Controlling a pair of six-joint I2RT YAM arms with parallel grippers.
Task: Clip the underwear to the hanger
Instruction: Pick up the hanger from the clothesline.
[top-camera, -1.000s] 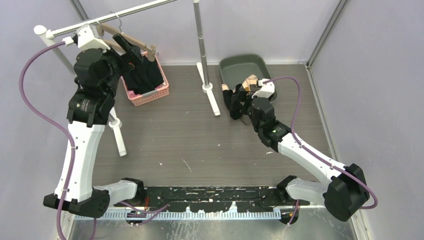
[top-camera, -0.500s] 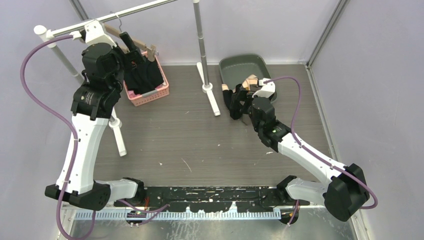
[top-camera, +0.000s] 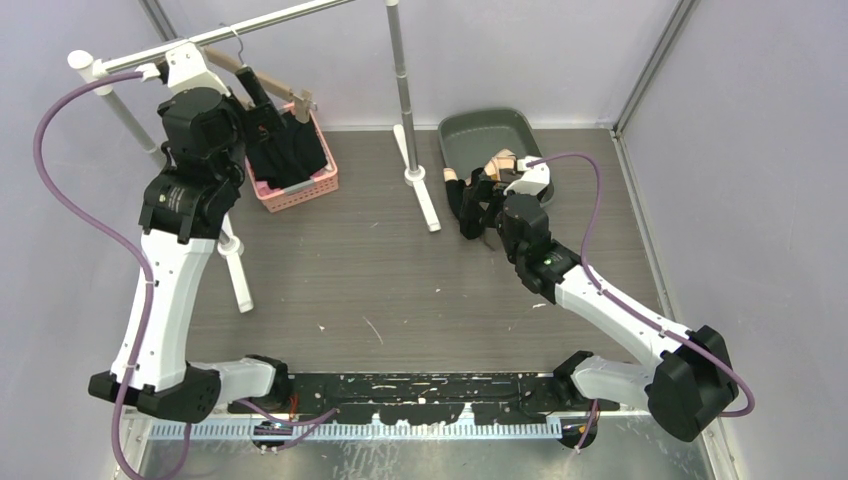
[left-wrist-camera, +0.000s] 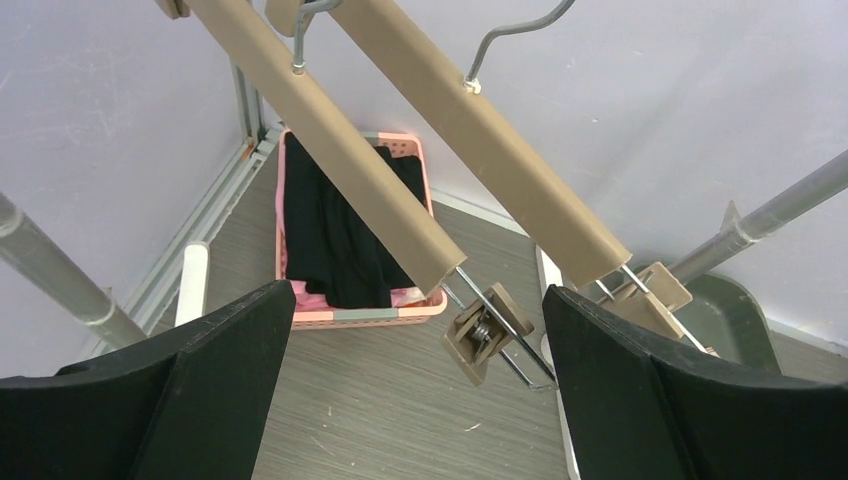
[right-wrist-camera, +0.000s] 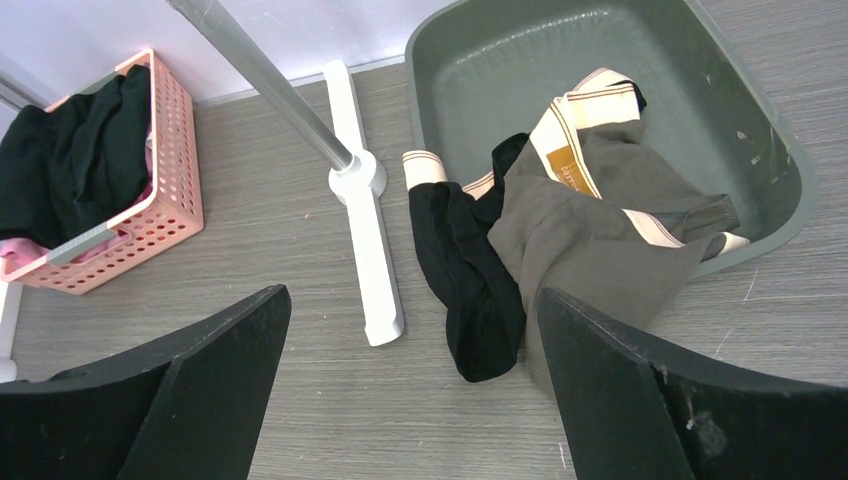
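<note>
both hands are spread wide and empty. the left gripper (left-wrist-camera: 415, 300) is up facing the hanger (left-wrist-camera: 350, 160) and its clip (left-wrist-camera: 478, 330). the right gripper (right-wrist-camera: 412, 300) hovers over the underwear (right-wrist-camera: 590, 230), which spills over the tray (right-wrist-camera: 790, 170) rim at the table's far edge. a black pair (right-wrist-camera: 470, 270) overlaps it, so a grab may lift both or snag the rim. a nudged hanger could swing away.

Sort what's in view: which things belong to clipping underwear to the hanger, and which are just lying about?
Job in hand: clip hangers; hanging rail; grey underwear; black underwear.

Lying about: pink basket holding dark clothes; grey tub.
</note>
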